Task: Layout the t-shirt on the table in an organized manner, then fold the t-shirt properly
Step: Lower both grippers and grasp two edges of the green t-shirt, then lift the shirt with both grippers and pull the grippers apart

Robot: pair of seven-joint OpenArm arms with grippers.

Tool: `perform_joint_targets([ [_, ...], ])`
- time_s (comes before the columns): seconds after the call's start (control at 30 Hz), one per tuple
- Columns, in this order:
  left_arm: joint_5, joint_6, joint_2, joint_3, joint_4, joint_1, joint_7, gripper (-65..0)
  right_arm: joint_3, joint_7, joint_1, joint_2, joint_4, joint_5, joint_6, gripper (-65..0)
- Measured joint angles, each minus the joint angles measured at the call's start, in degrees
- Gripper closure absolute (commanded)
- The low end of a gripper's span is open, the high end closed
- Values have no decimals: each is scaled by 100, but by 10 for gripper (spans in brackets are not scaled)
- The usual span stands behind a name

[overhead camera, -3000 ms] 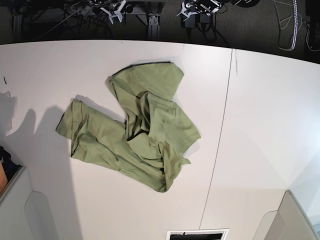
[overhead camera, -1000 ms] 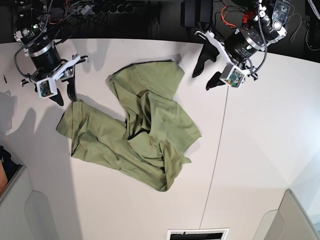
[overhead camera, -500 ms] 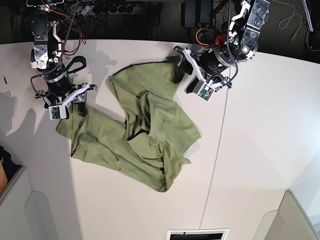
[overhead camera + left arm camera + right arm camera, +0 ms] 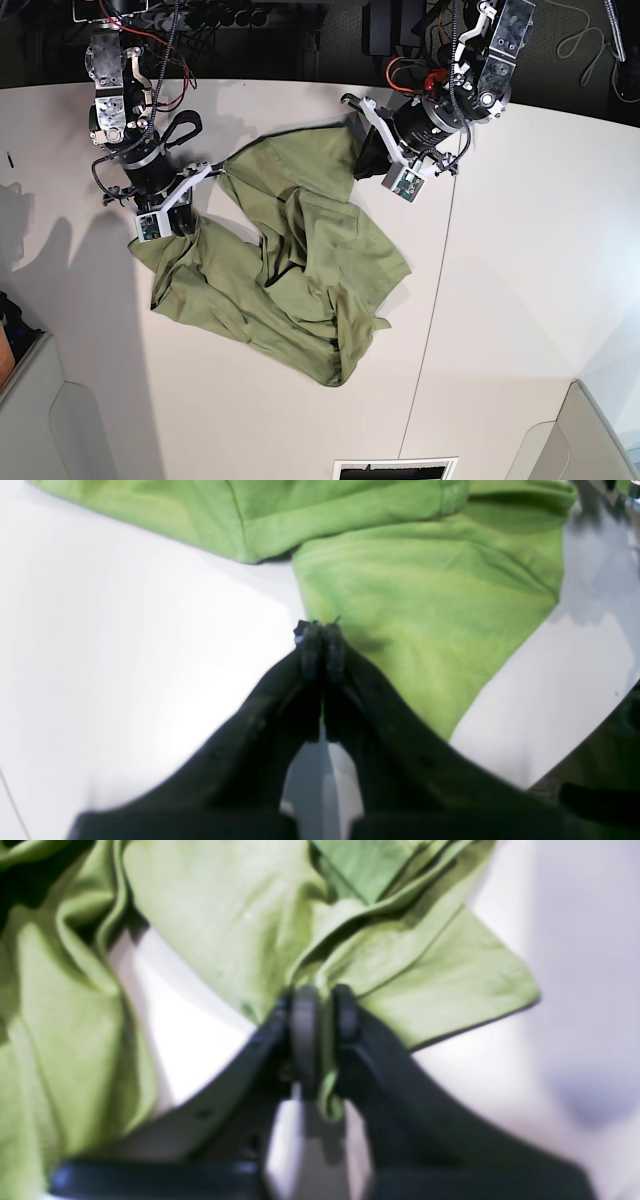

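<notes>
Both arms have risen since half a second ago, and the cloth has shifted slightly with them; the left-hand flap in the base view now sits a bit higher and further in. Right gripper has its jaws clamped on a bunched fold of the t-shirt, with a sliver of green fabric poking out below the pads in the right wrist view. In the base view that grip sits at the shirt's upper-left corner. Left gripper has its fingertips pressed together right at the shirt's edge; in the left wrist view the tips touch the hem, but I cannot tell whether any cloth is actually caught between them. In the base view this gripper sits at the shirt's top-right corner, near the far table edge. T-shirt is still crumpled, lying roughly mid-table, folded over itself with a dark crease down the middle, left of the panel seam.
</notes>
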Motion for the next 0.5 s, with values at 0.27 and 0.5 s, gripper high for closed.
perform_joint_targets([
  [0.27, 323, 59, -17, -199, 0, 2, 205, 0, 570, -109, -2, -15, 48, -286, 4, 0],
  [0.5, 286, 81, -153, -1222, 0, 4, 306, 0, 1388, -391, -15, 114, 238, 96, 90, 0],
])
